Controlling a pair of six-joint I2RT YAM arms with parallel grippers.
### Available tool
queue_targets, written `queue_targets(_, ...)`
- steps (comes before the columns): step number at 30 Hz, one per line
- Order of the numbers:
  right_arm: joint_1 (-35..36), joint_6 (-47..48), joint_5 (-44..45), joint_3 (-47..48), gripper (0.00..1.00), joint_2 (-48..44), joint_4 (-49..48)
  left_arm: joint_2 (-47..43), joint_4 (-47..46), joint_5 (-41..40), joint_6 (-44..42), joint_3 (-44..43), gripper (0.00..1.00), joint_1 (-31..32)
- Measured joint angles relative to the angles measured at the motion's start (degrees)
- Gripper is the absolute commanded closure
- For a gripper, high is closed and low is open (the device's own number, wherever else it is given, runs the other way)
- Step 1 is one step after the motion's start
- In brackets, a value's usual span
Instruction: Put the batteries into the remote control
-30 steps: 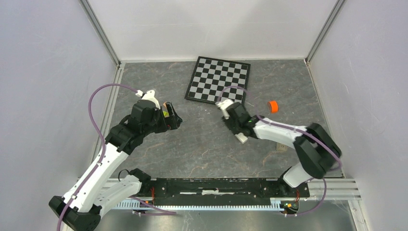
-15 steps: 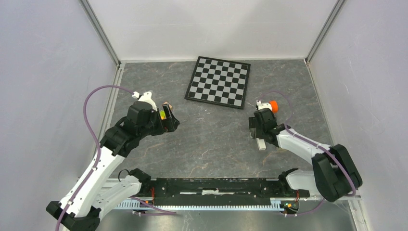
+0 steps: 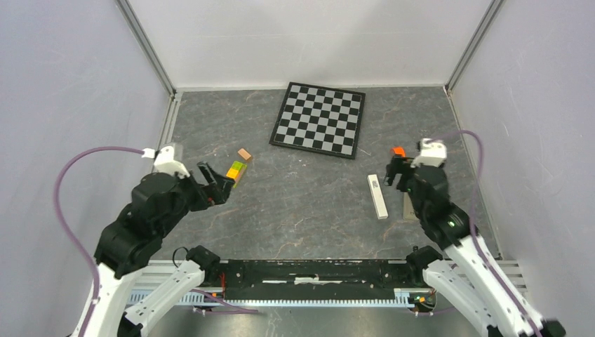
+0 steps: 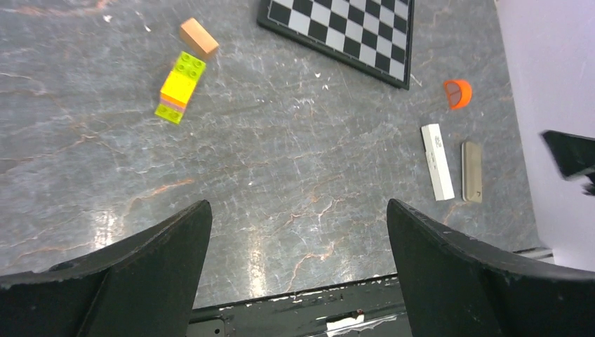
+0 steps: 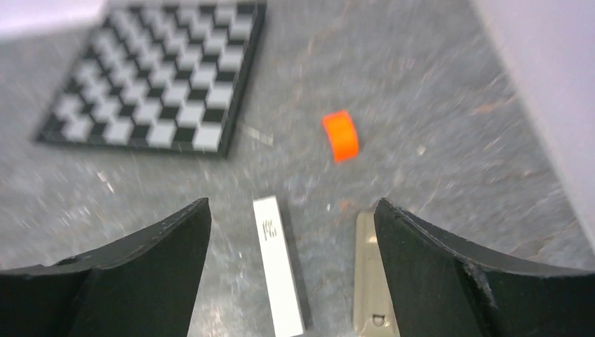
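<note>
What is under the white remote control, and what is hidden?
The remote control lies flat on the grey table, beside a tan strip. Only table shows around it; its underside is covered.

Overhead view and both downward wrist views share the chessboard (image 3: 319,119).

The dark grey marbled table (image 3: 309,210) under me carries a black-and-white checkerboard (image 3: 319,119) lying flat and slightly skewed at its far side. On my right lies an orange cap (image 4: 457,93), and nearer to me the white remote control (image 4: 438,170) with a tan slab (image 4: 472,172) just beside it, parallel but not touching. On my left lies a yellow-green brick stack (image 4: 180,88), with a tan brick (image 4: 198,38) just beyond its far end.
</note>
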State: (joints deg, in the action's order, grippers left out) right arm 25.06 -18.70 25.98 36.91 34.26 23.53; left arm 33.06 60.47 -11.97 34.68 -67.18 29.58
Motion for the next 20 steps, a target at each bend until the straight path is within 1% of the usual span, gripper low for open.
queue_targets(5,0.0,2.8,8.0,5.6,0.10,-18.0,2.9,-1.2,4.8,-3.8,-0.2,-7.6,0.00,0.0)
queue_targets(8,0.0,4.6,13.9,10.9,0.10,-24.7,4.8,-2.1,7.0,-5.9,-0.8,-11.3,0.00,0.0)
queue_targets(13,-0.1,7.7,23.0,17.7,0.07,-29.5,6.1,-4.7,8.7,-9.0,-2.3,-14.9,0.00,0.0)
queue_targets(16,-0.1,9.4,26.5,19.0,0.02,-30.5,6.2,-5.6,9.5,-10.8,-3.0,-16.4,0.00,0.0)
queue_targets(20,-0.1,11.0,28.9,19.2,0.02,-30.6,6.3,-5.9,10.0,-12.0,-3.8,-17.2,0.00,0.0)
